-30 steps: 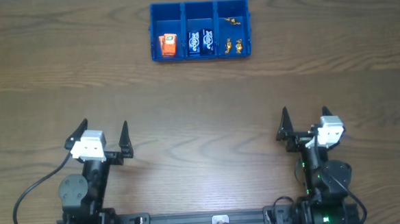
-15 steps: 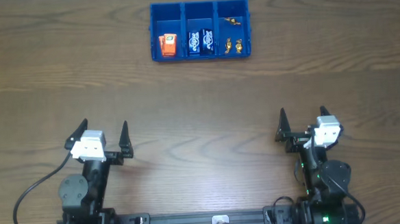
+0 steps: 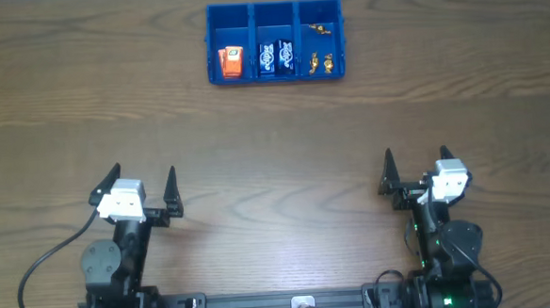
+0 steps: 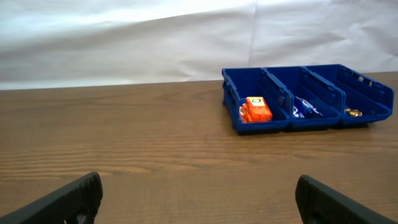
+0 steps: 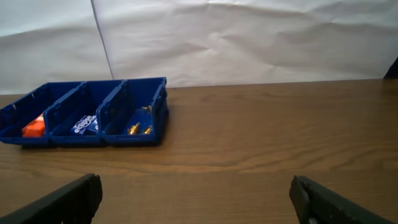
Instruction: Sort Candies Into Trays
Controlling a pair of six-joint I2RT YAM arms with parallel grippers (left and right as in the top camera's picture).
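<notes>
Blue three-compartment tray [image 3: 229,24] at far side of counter [image 3: 275,145]. Left compartment: orange candy [image 3: 231,63]. Middle compartment: blue-wrapped candies [image 3: 276,56]. Right compartment: small gold-wrapped candies [image 3: 320,63]. Left pincer [image 3: 144,170] well above counter near own base, fingers spread apart, pointing toward tray, well apart from it. Right pincer [image 3: 416,153] likewise near own base, fingers spread apart, facing tray.

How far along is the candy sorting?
It looks finished: the blue tray holds orange candy, blue candies and gold candies, each kind in its own compartment. The left gripper and right gripper are open, holding nothing. Nothing seems left to sort.
</notes>
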